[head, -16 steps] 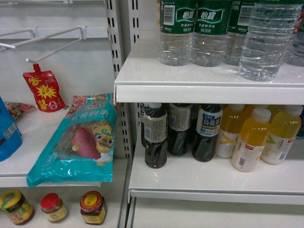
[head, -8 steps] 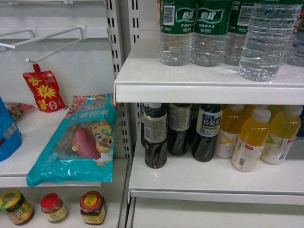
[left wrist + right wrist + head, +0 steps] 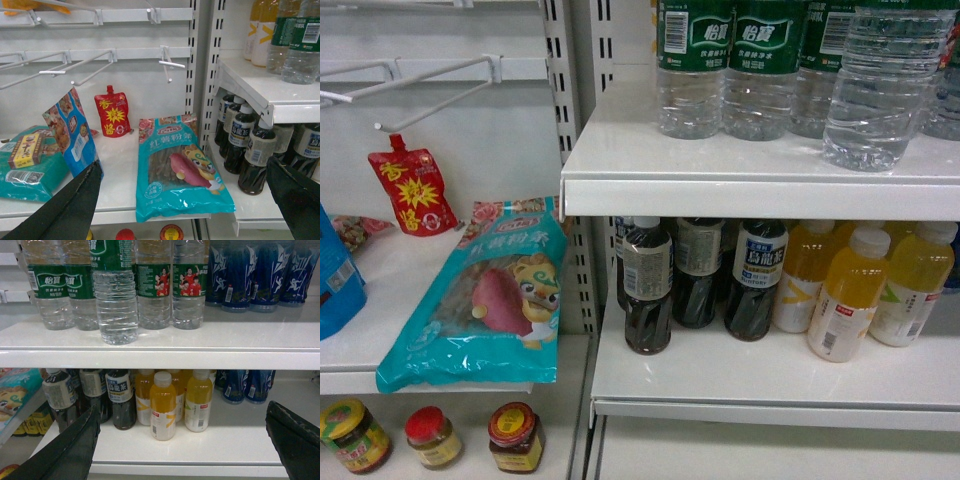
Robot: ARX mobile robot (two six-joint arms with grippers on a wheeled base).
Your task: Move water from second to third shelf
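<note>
Water bottle [image 3: 115,305] standing forward on upper shelf [image 3: 720,165], above drinks shelf [image 3: 760,375]; both jaws spreading wide, holding nothing. Step undeterminable: either pre-grasp or post-placement.

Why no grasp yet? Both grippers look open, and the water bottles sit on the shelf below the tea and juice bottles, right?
Wrong: the water bottles stand on the shelf above the tea bottles and juice bottles, per the right wrist view. Both the left gripper and right gripper are open.

water btls [image 3: 116,300] x5 | dark tea btls [image 3: 648,290] x6+ | orange juice [image 3: 163,405] x6+ | jars [image 3: 515,436] x3
</note>
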